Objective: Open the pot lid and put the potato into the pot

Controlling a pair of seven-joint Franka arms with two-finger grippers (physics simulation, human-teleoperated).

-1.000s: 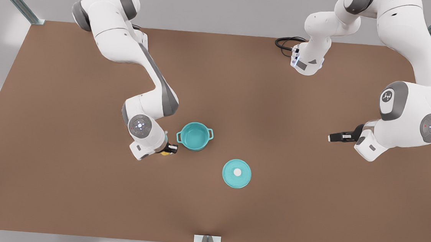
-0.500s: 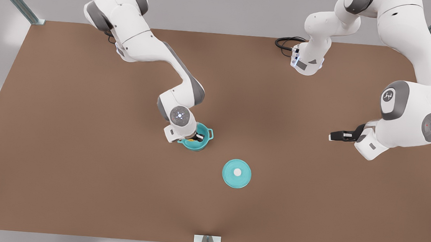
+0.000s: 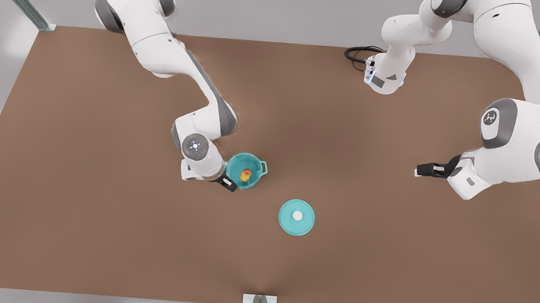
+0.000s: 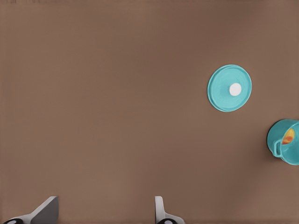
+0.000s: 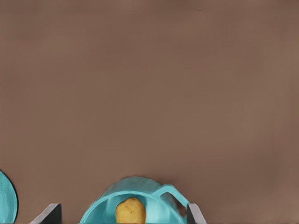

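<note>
Since half a second ago the right gripper [image 3: 225, 182] has backed out of the small round teal pot [image 3: 245, 171] and sits just beside its rim, fingers spread, empty. Brown table surface [image 3: 101, 215] carries everything. Left gripper [image 3: 421, 170] waits well apart toward the right edge, fingers apart, holding nothing. Flat round teal pot lid with white knob [image 3: 296, 216] lies near the pot, toward the front edge. Tiny yellow potato with red-orange patches [image 3: 246, 174] rests inside the pot.

no readable text, labels or numbers
</note>
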